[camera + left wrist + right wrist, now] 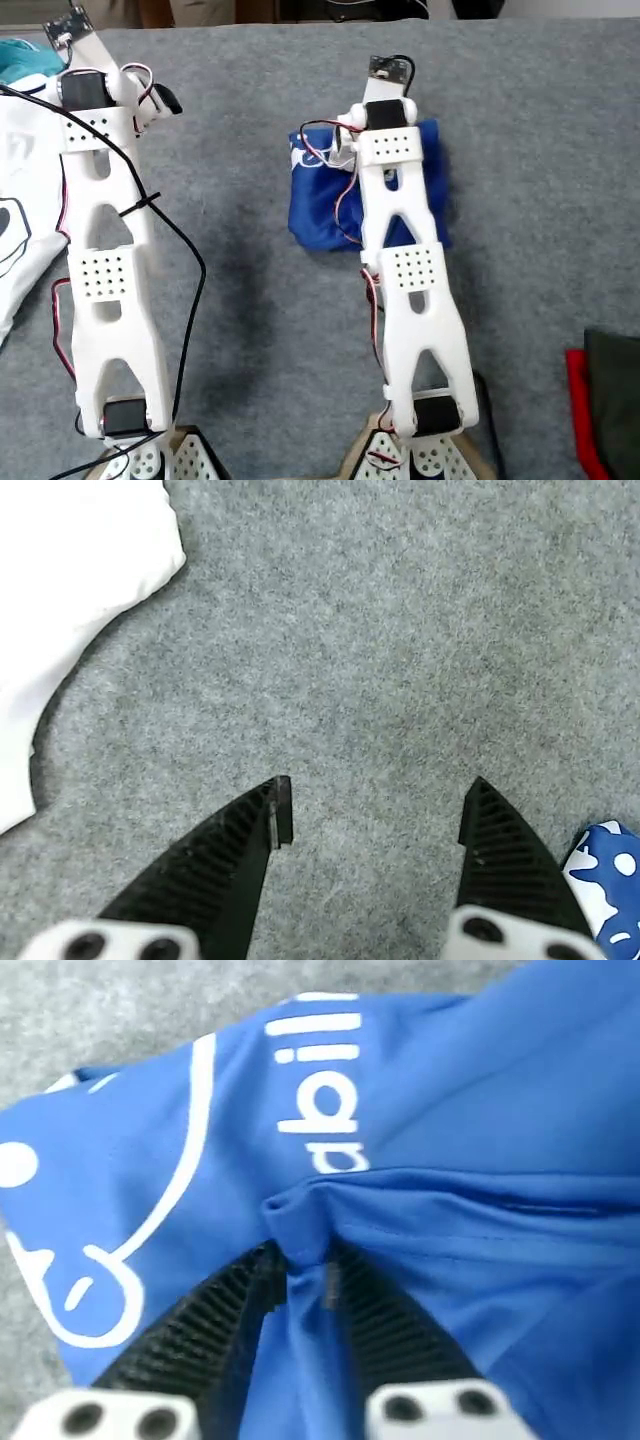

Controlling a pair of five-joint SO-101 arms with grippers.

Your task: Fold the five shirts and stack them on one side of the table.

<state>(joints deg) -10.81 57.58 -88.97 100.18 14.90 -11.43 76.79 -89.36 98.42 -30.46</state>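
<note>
The right gripper (305,1272) pinches a ridge of the blue shirt (470,1090), apparently folded, mid-mat (400,630), while the left gripper (378,815) hangs spread near a white shirt (70,570).

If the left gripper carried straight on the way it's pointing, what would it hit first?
Probably the bare grey felt table cover: the open left gripper points at it, between the white fabric shirt and the blue printed shirt, touching neither. Depth is unclear.
</note>
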